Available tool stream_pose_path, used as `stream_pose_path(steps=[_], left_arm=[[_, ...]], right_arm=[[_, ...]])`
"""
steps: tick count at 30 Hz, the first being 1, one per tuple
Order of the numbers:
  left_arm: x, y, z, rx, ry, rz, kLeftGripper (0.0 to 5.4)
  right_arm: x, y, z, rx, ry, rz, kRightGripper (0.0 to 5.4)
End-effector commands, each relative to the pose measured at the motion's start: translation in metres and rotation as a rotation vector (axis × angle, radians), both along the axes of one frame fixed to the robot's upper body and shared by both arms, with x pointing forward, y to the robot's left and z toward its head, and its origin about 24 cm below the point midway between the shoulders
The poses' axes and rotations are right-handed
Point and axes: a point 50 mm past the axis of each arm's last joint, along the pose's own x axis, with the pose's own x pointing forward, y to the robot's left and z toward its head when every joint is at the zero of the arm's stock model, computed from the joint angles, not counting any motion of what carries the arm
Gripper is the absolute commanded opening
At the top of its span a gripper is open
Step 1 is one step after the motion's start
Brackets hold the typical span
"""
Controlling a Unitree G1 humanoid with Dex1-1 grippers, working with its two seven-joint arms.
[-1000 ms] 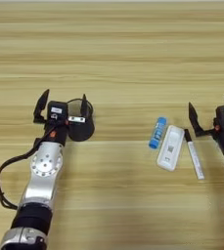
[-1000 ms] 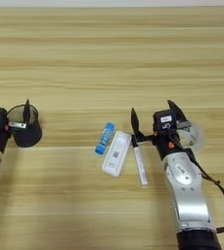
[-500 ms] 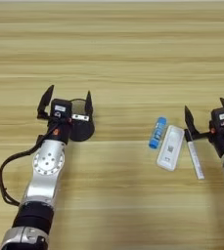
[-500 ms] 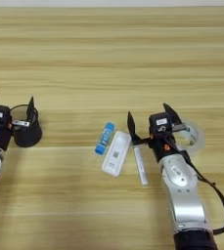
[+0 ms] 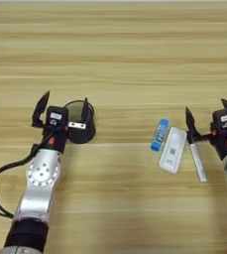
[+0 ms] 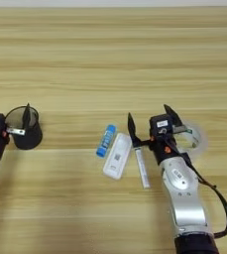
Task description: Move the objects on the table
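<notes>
Light-brown wood-grain planks of the table fill both views, their stripes running horizontally. Left gripper: fingers spread wide, one black fingertip raised to the left of the wrist block and the other over the rim of the black mesh cup, which stands upright on the table's left side. The cup lies just beside the gripper body, and whether it is touched cannot be told. Right gripper: fingers likewise spread wide and holding nothing, one fingertip toward the marker and the other toward the tape. The clear tape roll lies flat just to the right of this gripper, partly hidden behind it. Centre-right group, left to right: a blue stick, a white flat device and a slim marker, all lying flat and angled, close beside one another. The marker's upper end lies just under the right gripper's left fingertip. Both silver forearms enter from the bottom edge.
</notes>
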Motion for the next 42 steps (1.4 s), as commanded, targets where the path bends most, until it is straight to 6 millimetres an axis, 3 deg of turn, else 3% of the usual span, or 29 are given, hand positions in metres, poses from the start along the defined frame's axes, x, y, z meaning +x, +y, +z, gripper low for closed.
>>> stream_pose_path(steps=[1,7,15,27,42], left_arm=[[-0.014,-0.006,-0.005,-0.021,0.033,-0.02,5.4],[-0.034,-0.01,-0.011,-0.024,0.066,-0.04,5.4],[-0.042,-0.012,-0.018,-0.029,0.104,-0.043,5.4],[-0.04,-0.016,-0.043,-0.037,0.209,-0.04,5.4],[-0.032,-0.012,-0.06,-0.043,0.261,-0.011,5.4]], right_arm=[[0.0,0.0,-0.003,0.002,0.007,-0.008,5.37],[0.0,0.001,-0.003,0.006,0.004,-0.013,5.37],[0.001,0.0,-0.005,0.008,0.009,-0.019,5.37],[0.001,0.0,-0.004,0.009,0.002,-0.022,5.37],[0.001,0.0,-0.005,0.008,0.001,-0.02,5.37]])
